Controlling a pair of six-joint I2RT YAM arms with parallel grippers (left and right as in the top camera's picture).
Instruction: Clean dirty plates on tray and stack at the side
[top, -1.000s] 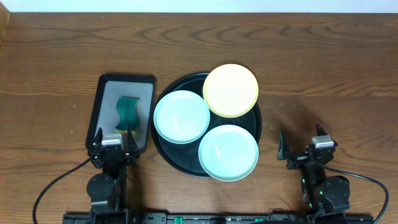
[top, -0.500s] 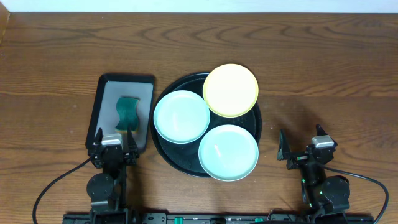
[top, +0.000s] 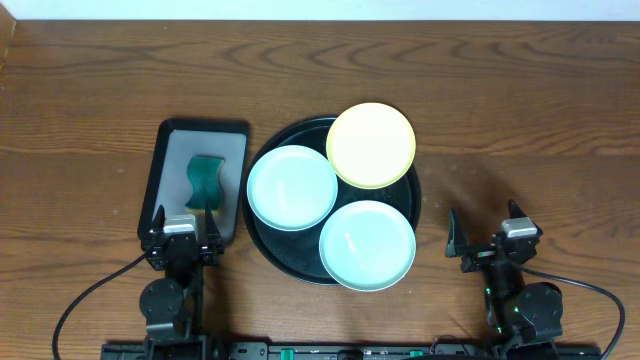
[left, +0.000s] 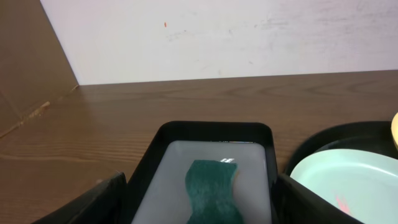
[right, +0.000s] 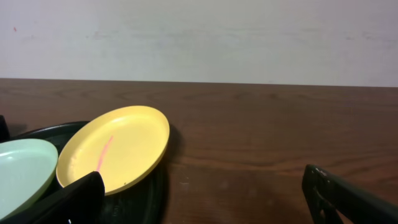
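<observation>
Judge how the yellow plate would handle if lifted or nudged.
The yellow plate looks thin and shallow, so it is probably light yet stiff. Its smooth surface may slip in a pinch. It overhangs the rim of the tray and seems to lean on it, so a nudge could rock or slide it.

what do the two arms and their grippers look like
The left arm and right arm are black with round joints and a grey wrist block. The left gripper and right gripper each have two dark flat fingers. A thin black cable loops from each base; green lights dot the right arm.
</observation>
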